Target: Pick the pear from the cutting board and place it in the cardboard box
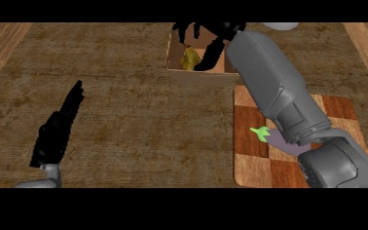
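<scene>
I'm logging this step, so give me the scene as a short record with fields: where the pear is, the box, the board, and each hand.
pear: yellow, inside the cardboard box, under the right hand
cardboard box: open, on the counter beyond the cutting board
cutting board: checkered wood, at the right; a purple vegetable with a green stem lies on it, partly hidden by the forearm
right hand: over the box, fingers spread downward, not closed on the pear
left hand: open, resting at the left
</scene>
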Motion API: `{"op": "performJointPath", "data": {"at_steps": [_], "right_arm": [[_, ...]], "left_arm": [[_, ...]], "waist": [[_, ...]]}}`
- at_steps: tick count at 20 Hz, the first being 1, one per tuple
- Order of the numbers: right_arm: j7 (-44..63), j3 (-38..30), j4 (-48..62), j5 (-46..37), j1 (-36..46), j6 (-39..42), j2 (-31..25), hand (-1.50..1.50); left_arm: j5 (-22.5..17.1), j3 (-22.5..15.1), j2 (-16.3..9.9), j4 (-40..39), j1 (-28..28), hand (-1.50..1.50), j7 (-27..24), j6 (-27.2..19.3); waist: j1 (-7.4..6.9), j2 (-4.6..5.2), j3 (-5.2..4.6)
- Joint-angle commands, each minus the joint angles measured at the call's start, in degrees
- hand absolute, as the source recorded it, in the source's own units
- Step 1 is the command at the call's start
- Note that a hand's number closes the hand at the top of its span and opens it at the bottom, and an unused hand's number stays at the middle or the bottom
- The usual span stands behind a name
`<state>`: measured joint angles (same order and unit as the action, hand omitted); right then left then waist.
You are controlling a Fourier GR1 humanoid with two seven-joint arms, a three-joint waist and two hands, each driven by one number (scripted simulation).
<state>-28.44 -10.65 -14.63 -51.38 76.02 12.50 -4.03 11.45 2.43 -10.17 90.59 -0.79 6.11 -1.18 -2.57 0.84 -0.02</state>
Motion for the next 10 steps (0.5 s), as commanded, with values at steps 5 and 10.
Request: {"op": "performJointPath", "data": {"at_steps": [5,10], "right_arm": [[-1.8,-5.1,2.8,4.8,-0.2,-0.2,0.8,-1.5],[0.3,-14.7,1.7,14.0,0.0,-3.7,0.8,-1.5]], "left_arm": [[0.4,0.3,0.4,-3.0,-2.8,0.0,0.0,-0.1],[-0.2,1.1,-0.7,-1.4,-3.8,0.0,1.7,0.6]], "waist": [[0.03,0.38,0.02],[-0.48,0.58,0.08]]}}
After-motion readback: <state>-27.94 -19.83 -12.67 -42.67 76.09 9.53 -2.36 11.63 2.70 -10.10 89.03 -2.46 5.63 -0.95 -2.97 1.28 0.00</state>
